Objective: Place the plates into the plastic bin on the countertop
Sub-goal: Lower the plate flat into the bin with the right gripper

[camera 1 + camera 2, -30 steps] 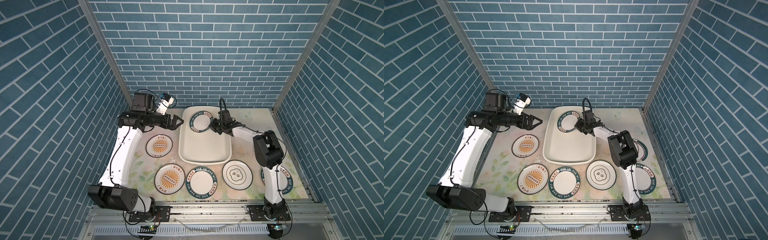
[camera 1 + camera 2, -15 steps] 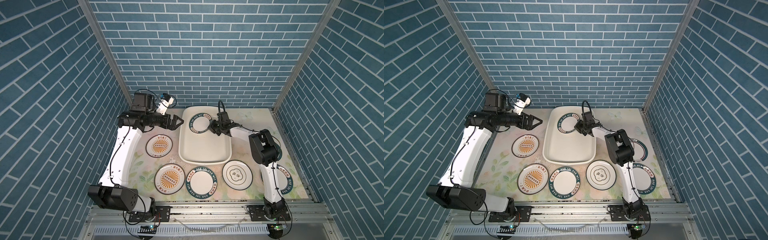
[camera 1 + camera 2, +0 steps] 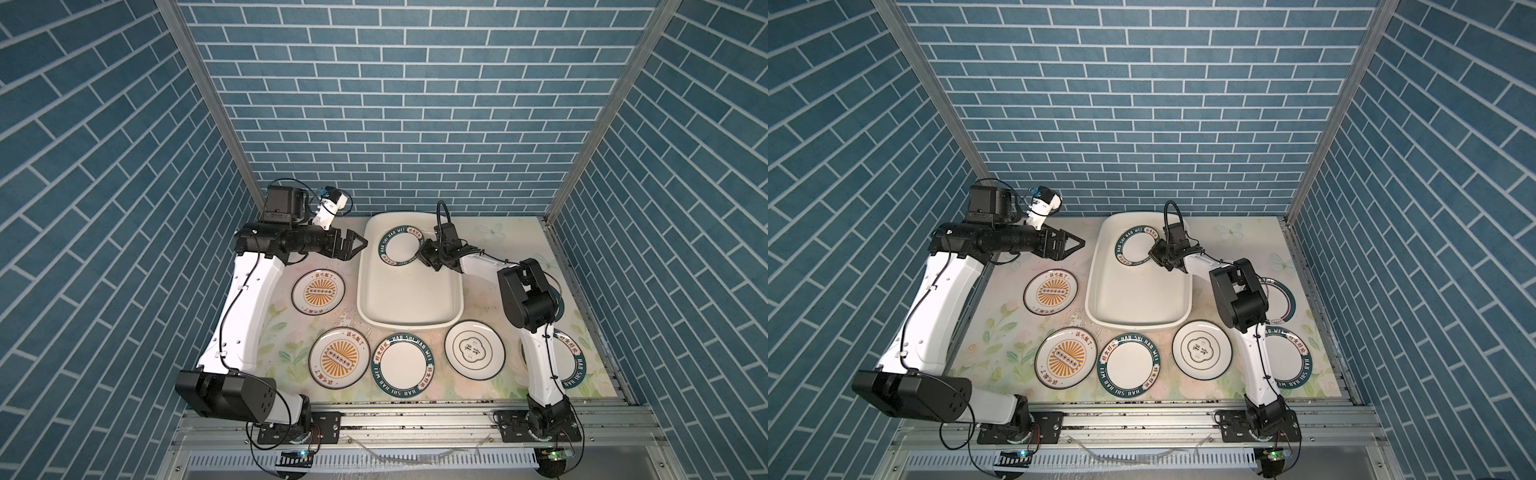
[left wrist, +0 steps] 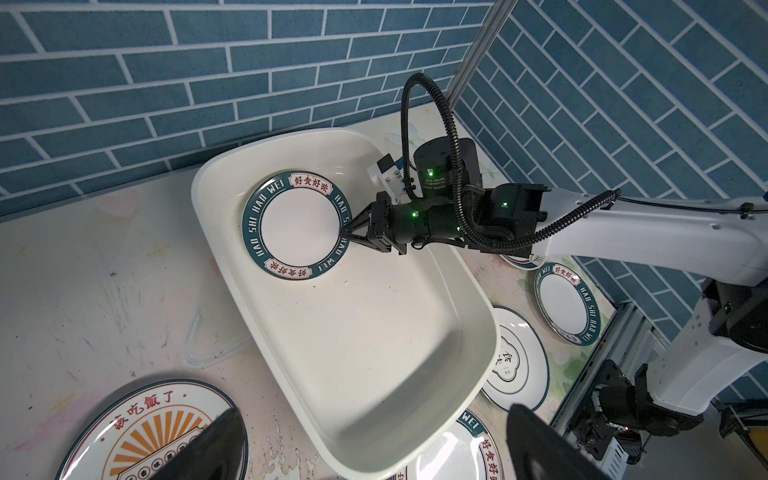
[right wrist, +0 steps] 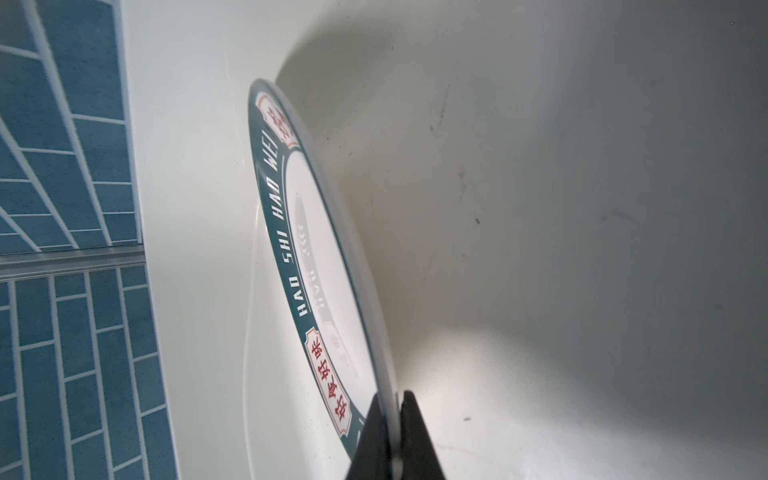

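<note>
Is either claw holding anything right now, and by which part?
The right claw pinches the green-rimmed plate by its rim, inside the bin. The left claw is open and holds nothing.

Pinches the rim of a green-lettered plate (image 3: 1134,246) with the right gripper (image 3: 1153,253), inside the far end of the plastic bin (image 3: 1100,291). Holds the left gripper (image 3: 1080,243) above the counter (image 3: 1000,336), just beside the bin.

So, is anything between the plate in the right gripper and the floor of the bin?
Nothing visible. The right gripper is shut on the rim of the green-rimmed plate, already inside the far end of the bin. The bin holds no other plate; the left gripper hangs open outside it.
</note>
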